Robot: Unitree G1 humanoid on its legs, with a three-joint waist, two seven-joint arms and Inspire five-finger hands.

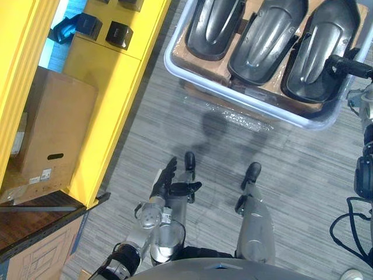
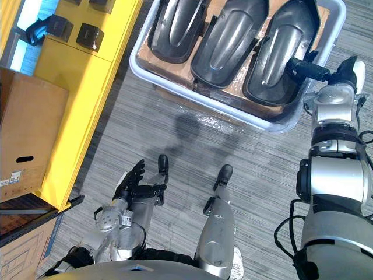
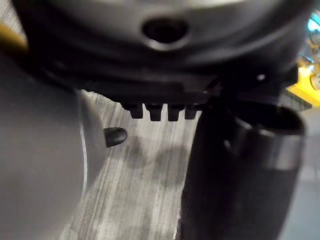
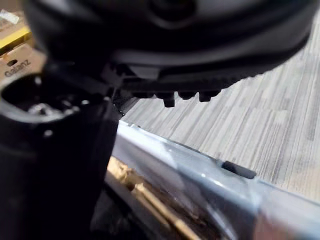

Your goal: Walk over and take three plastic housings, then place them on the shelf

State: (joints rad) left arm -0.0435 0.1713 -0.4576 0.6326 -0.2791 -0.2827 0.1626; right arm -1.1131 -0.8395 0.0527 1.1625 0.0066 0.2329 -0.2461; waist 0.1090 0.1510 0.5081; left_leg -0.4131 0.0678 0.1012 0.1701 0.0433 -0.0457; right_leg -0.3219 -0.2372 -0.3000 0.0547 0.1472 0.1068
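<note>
Overall, we find a grey striped floor (image 1: 175,128) across the scene, with a yellow shelf (image 1: 111,81) standing along the robot's left. A brown cardboard box (image 1: 58,128) sits inside the shelf.

Ahead and to the right, a pale tray (image 1: 233,91) rests on a plastic-wrapped cardboard box, well apart from the shelf. It is lined with a brown cardboard sheet (image 1: 201,65). On that sheet three dark plastic housings lie side by side, hollow side up: the left housing (image 1: 215,26), the middle housing (image 1: 268,35) and the right housing (image 1: 320,46). We note all three inside the tray and none on the shelf.

The right hand (image 2: 306,69) is stretched out over the tray's near right corner, at the edge of the right housing. Its fingers (image 4: 169,100) are extended and curl around nothing, with the tray's rim passing just below them in the right wrist view. We cannot tell whether they touch the housing.

The left hand (image 2: 131,185) hangs low over the floor on the robot's left. Its fingers are relaxed and spread, and it holds nothing.

A small black block (image 1: 119,34) sits on the shelf's yellow top face, near the far edge of the view.
</note>
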